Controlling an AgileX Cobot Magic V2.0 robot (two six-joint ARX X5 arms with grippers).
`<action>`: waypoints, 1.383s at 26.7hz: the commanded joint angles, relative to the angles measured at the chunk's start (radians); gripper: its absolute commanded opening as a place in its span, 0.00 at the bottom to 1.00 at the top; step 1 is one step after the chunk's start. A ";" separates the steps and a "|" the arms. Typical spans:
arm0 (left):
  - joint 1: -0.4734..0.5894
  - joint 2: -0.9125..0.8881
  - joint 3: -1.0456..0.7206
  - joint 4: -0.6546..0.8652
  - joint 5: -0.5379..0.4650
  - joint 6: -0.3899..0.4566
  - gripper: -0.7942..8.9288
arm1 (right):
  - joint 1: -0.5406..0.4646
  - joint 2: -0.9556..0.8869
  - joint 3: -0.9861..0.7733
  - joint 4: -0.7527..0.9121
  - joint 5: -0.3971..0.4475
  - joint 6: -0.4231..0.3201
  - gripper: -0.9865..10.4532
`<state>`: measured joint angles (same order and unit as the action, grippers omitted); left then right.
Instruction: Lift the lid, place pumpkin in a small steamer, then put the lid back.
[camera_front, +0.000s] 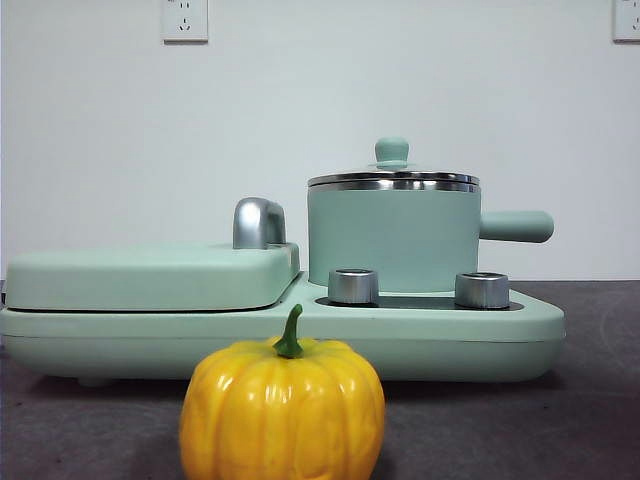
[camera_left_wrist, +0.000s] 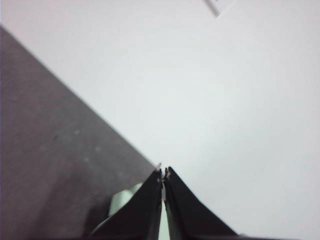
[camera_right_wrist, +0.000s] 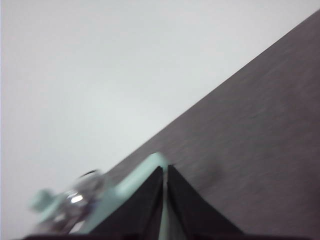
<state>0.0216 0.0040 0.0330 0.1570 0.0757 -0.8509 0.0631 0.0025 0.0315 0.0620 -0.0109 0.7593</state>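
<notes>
**Nothing lifted: lid on the pot, pumpkin waiting in front**

Lid (camera_front: 392, 179) seated flat on the small steamer (camera_front: 392, 240), steel rim on steel rim, mint knob upright at the top and free to be taken from above. Steamer standing on the right part of the mint-green cooker (camera_front: 500, 335), behind two steel dials (camera_front: 353, 286), its side handle pointing right (away from the flat hinged cover (camera_front: 150, 275) on the left part). Pumpkin (camera_front: 283, 408) resting on the dark table (camera_front: 560, 420), just in front of the cooker, stem up, well apart from the pot; probably placed there for an easy reach after the lid is off.

Left gripper (camera_left_wrist: 163, 172) with jaws pressed together, holding nothing, high over the table. Right gripper (camera_right_wrist: 165, 169) the same: jaws closed, empty, well away from the cooker. Neither one seen in the front view, but both moving. First step, lifting the lid, not yet done.
</notes>
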 joint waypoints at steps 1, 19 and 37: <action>0.000 0.000 0.018 0.006 0.003 -0.092 0.09 | -0.001 0.002 0.058 0.012 -0.063 0.056 0.10; 0.000 0.113 0.488 -0.329 0.027 0.252 0.09 | -0.001 0.208 0.574 -0.246 -0.172 -0.412 0.10; -0.012 0.542 0.801 -0.326 0.297 0.543 0.09 | 0.001 0.545 0.748 -0.267 -0.337 -0.788 0.10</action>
<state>0.0120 0.5297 0.8120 -0.1787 0.3649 -0.3542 0.0635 0.5358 0.7681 -0.2104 -0.3386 0.0032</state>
